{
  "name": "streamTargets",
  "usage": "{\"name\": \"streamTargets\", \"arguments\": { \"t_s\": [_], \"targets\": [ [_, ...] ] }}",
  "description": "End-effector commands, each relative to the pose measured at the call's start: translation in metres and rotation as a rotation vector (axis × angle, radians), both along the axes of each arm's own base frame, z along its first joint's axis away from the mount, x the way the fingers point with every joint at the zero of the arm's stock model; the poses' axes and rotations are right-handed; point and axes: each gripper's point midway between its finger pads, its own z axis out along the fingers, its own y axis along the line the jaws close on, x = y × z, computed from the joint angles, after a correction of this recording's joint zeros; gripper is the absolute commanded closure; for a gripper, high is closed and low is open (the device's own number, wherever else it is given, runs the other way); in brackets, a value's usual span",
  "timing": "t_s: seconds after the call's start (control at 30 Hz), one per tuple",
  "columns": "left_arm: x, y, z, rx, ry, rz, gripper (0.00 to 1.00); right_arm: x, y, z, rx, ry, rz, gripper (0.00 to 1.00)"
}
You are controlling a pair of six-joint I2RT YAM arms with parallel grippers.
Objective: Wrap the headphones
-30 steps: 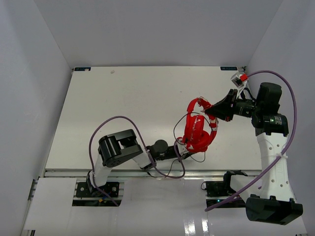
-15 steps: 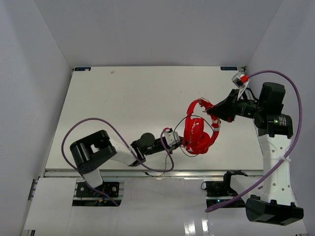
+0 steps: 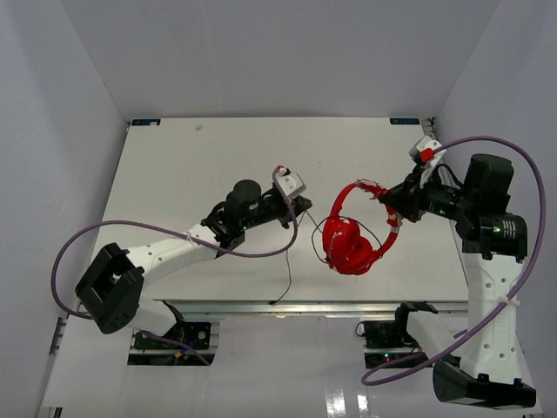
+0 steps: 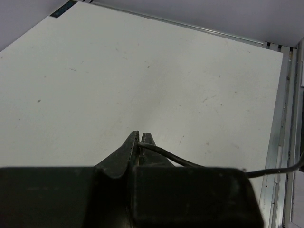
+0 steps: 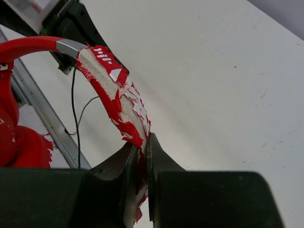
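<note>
The bright red headphones (image 3: 351, 246) hang by the headband (image 3: 365, 186) from my right gripper (image 3: 389, 199), both ear cups low over the table. In the right wrist view the right gripper (image 5: 142, 142) is shut on the peeling padded headband (image 5: 115, 92), and the ear cups (image 5: 14, 140) show at the left edge. Left of the headphones, my left gripper (image 3: 305, 207) is shut on the thin black cord (image 3: 290, 261). The left wrist view shows the left gripper (image 4: 139, 136) with the cord (image 4: 166, 154) pinched at its tips and trailing right. The cord's loose end lies at the table's front edge.
A purple cable (image 3: 252, 253) of the left arm arcs above and across its forearm. The metal rail (image 3: 261, 306) runs along the table's front edge. Grey walls close in the table (image 3: 218, 165) at the back and on both sides.
My left arm swung from beside the headphones up and back to the table's middle, shut on the cord, and drew it out leftwards. The right gripper carried the headphones slightly right.
</note>
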Motion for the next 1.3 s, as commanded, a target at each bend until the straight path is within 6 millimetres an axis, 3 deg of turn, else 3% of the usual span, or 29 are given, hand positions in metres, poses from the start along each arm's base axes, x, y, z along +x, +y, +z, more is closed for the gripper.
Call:
{"name": "streamTargets", "arguments": {
  "t_s": [0.0, 0.03, 0.13, 0.27, 0.43, 0.53, 0.67, 0.8, 0.97, 1.1, 1.27],
  "targets": [
    [0.016, 0.017, 0.012, 0.060, 0.203, 0.052, 1.00, 0.002, -0.018, -0.001, -0.114, -0.103, -0.075, 0.92],
    [0.019, 0.021, 0.008, 0.077, 0.244, 0.067, 1.00, 0.004, -0.021, -0.006, -0.131, -0.098, -0.091, 0.92],
    [0.032, 0.024, 0.023, 0.071, 0.321, 0.109, 1.00, 0.007, -0.029, -0.015, -0.186, -0.127, -0.116, 0.92],
    [0.029, 0.014, 0.041, 0.053, 0.408, 0.069, 1.00, 0.014, -0.038, -0.027, -0.239, -0.153, -0.146, 0.92],
    [0.019, -0.010, 0.067, 0.023, 0.564, -0.036, 1.00, 0.029, -0.051, -0.035, -0.285, -0.171, -0.210, 0.92],
    [0.007, -0.022, 0.069, 0.011, 0.665, -0.106, 1.00, 0.042, -0.062, -0.040, -0.310, -0.182, -0.282, 0.92],
    [-0.006, -0.031, 0.083, -0.011, 0.710, -0.164, 1.00, 0.060, -0.083, -0.049, -0.359, -0.200, -0.412, 0.92],
    [-0.019, -0.039, 0.092, -0.024, 0.751, -0.216, 1.00, 0.073, -0.091, -0.058, -0.341, -0.203, -0.513, 0.92],
    [-0.029, -0.054, 0.096, -0.034, 0.811, -0.241, 1.00, 0.085, -0.085, -0.068, -0.306, -0.161, -0.562, 0.92],
    [-0.037, -0.074, 0.088, -0.026, 0.887, -0.238, 1.00, 0.091, -0.075, -0.070, -0.251, -0.138, -0.617, 0.92],
    [-0.042, -0.097, 0.078, -0.034, 0.955, -0.196, 1.00, 0.103, -0.080, -0.074, -0.189, -0.109, -0.790, 0.92]
  ]
}}
